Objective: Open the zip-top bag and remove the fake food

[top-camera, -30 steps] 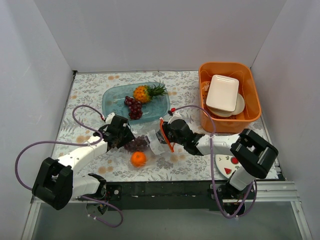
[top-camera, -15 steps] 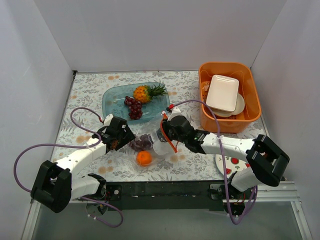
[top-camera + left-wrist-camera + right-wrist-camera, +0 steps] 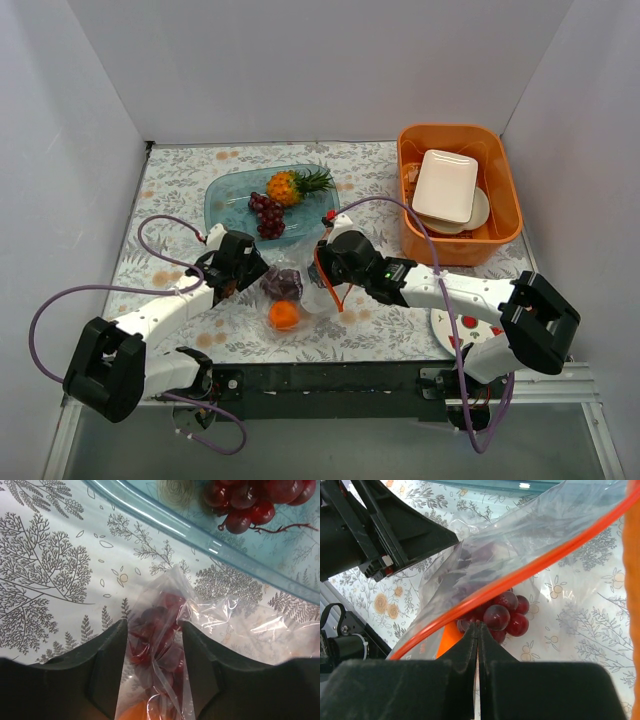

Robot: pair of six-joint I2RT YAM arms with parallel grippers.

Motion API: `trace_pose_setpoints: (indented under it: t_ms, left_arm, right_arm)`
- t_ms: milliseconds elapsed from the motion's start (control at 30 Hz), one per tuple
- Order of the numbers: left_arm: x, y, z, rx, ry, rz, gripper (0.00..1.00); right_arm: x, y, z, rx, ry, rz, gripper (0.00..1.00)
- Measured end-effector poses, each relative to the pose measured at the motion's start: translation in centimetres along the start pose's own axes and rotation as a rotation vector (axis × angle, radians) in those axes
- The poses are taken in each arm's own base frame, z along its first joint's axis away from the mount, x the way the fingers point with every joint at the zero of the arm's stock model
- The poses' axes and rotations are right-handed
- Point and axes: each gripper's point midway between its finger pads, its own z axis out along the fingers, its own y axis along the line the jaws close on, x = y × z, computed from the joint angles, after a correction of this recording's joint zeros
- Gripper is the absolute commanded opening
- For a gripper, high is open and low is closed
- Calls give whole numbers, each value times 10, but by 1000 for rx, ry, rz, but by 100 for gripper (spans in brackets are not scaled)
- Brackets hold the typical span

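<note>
Pineapple (image 3: 290,184) and grape bunch (image 3: 267,214) are out; second bunch (image 3: 283,283) and orange (image 3: 284,315) remain in the zip-top bag (image 3: 303,292), pinched by right pincer (image 3: 323,270); left pincer (image 3: 257,277) straddles it, grip unclear.

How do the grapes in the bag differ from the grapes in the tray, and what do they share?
The bag grapes sit inside the clear bag; the tray grapes lie bare in the teal tray. The bag grapes lie by an orange; the tray grapes lie by a pineapple. The left gripper straddles the bag grapes; no gripper is at the tray grapes. Both are dark red-purple bunches.
</note>
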Motion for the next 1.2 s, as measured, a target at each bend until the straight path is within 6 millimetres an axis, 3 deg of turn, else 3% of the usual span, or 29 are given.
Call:
trace_pose_setpoints:
  t_ms: [167, 333, 600, 933, 1200]
  left_arm:
    - [-2, 0, 8, -10, -15, 0, 30]
    - [-4, -4, 11, 2, -28, -4, 0]
    - [-8, 1, 12, -24, -50, 4, 0]
    - [-21, 33, 3, -171, -123, 51, 0]
    - [-38, 35, -7, -199, -184, 86, 0]
  right_arm:
    - [1, 3, -2, 4, 15, -17, 1]
    - [-1, 9, -3, 0, 17, -38, 1]
    - [-7, 18, -17, -2, 5, -64, 1]
    - [-37, 48, -42, -51, -58, -94, 1]
    - [-54, 53, -51, -36, -85, -116, 1]
